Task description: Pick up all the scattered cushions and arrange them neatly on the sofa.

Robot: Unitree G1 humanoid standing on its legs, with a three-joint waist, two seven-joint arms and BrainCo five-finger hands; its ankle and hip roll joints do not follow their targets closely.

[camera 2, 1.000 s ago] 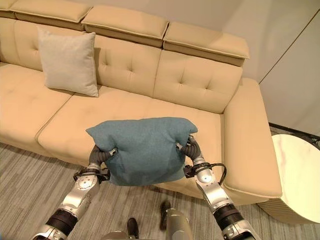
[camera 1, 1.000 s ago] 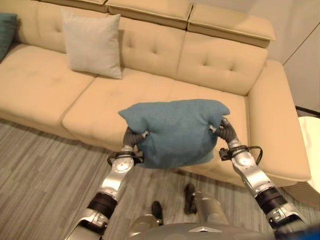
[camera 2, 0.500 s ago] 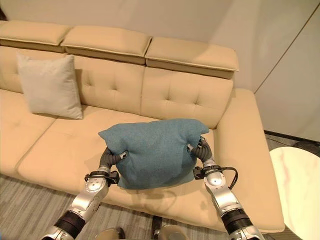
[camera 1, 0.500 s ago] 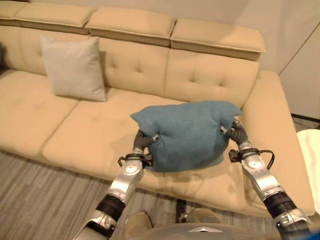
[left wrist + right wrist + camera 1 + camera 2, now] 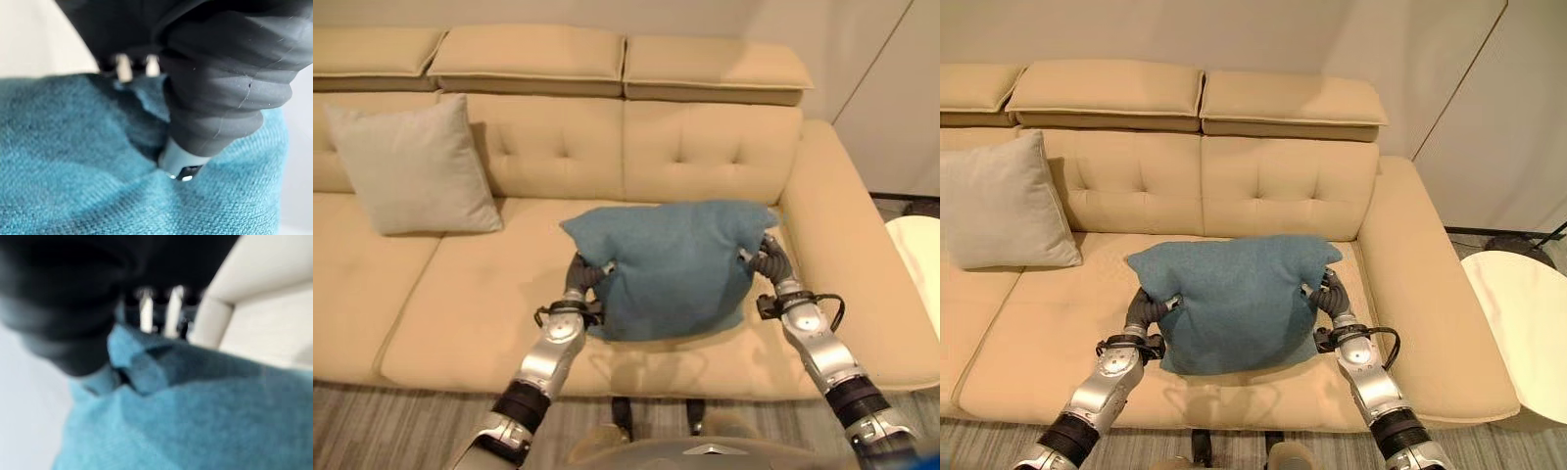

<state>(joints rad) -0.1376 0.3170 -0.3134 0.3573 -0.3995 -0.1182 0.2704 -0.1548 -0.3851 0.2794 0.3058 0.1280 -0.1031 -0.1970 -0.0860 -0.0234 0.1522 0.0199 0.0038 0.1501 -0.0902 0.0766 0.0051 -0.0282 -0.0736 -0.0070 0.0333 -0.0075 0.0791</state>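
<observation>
A blue cushion [image 5: 671, 266] hangs over the right seat of the beige sofa [image 5: 489, 294], held between both hands. My left hand [image 5: 584, 275] grips its left edge and my right hand [image 5: 766, 259] grips its right edge. In the left wrist view the fingers [image 5: 134, 66] dig into the blue cloth [image 5: 73, 161], with the thumb [image 5: 183, 161] pressed on it. In the right wrist view the fingers [image 5: 156, 313] pinch a fold of the same cloth [image 5: 195, 416]. A light grey cushion [image 5: 411, 166] leans upright against the sofa's back at the left.
The sofa's right armrest [image 5: 857, 264] lies just right of my right arm. A white round table [image 5: 1523, 328] stands to the sofa's right. Grey striped floor [image 5: 372, 426] runs along the sofa's front edge. The left part of the right seat lies between the two cushions.
The camera has come closer to the sofa and turned right. The blue cushion, still held in both hands, has moved forward from over the floor to over the right seat.
</observation>
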